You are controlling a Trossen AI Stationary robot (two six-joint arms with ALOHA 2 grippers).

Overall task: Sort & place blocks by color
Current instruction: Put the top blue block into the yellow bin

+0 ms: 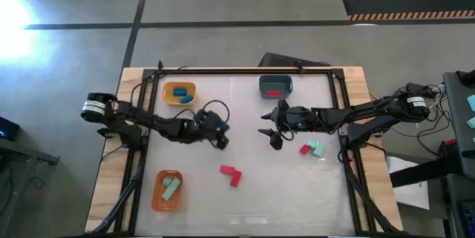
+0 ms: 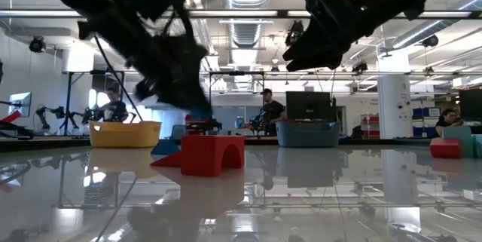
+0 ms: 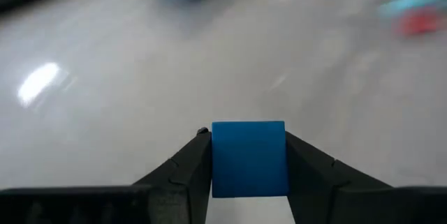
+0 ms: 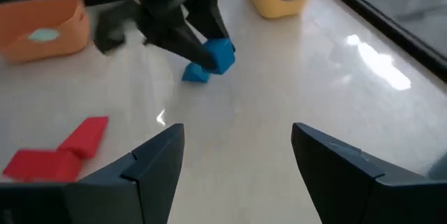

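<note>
My left gripper [image 1: 221, 133] hangs over the table's middle, shut on a blue cube [image 3: 248, 158]. My right gripper [image 4: 237, 130] is open and hovers just right of it [image 1: 269, 133], touching nothing. Two red blocks [image 1: 231, 173] lie flat on the table nearer the front. A red block and two mint blocks [image 1: 312, 149] lie to the right. The yellow tray [image 1: 179, 93] holds blue blocks, the orange tray [image 1: 168, 191] holds mint ones, and the teal-grey tray [image 1: 275, 86] holds a red one. My left gripper pinches the blue cube between its two fingers, one finger [image 3: 188, 165] on each of two opposite side faces [image 3: 223, 161]. In the right wrist view the fingers slant down from the table's left, and the cube [image 4: 220, 55] sits well above the table.
A blue patch [image 4: 195, 74] shows on the glossy table right under the held cube; whether it is another block or a reflection I cannot tell. A black frame [image 1: 338, 112] runs around the table's edges. Bare surface lies between the trays.
</note>
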